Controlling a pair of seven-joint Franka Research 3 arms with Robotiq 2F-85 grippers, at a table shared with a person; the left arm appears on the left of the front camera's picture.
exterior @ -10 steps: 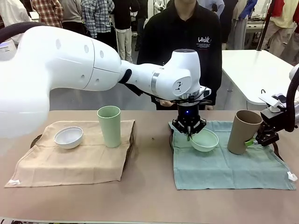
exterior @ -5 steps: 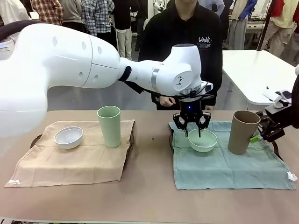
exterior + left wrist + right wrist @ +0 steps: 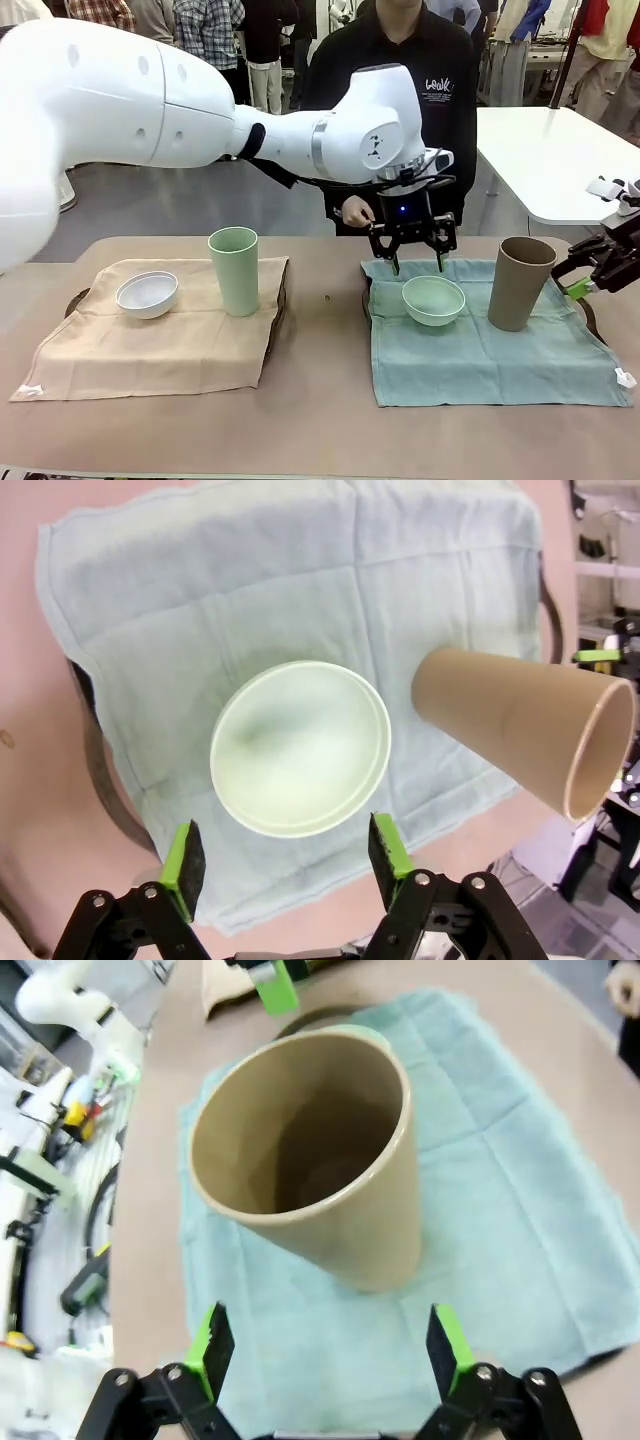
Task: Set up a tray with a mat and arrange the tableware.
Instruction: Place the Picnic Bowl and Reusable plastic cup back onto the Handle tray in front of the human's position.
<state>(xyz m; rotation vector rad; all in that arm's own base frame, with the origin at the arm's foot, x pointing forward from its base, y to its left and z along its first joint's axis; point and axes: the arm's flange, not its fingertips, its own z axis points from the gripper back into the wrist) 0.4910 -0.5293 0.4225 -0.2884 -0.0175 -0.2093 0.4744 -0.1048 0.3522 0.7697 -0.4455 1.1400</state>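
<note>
Front view showed the left gripper (image 3: 416, 262) hanging just above the far rim of the mint green bowl (image 3: 433, 300), clear of it, its two fingers spread wide with nothing between them. The bowl sat upright, mouth up, on the pale green mat (image 3: 490, 345) on the robot's right half of the table (image 3: 320, 430). Just beside it on the same mat stood the tan-brown cup (image 3: 520, 283), upright, its long axis vertical and its open end up. The right gripper (image 3: 592, 272) was near the cup's outer side, apart from it; the picture's edge cut off part of it, but the right wrist view showed its green pads (image 3: 212, 1345) set wide with the cup ahead of them and nothing held. On the beige mat (image 3: 150, 345) across the table were the white bowl (image 3: 147, 293) and the mint green cup (image 3: 234, 270), both upright. A dark rim (image 3: 100, 780) peeped from under the green mat's edge in the left wrist view; what it belonged to was hard to tell.
</note>
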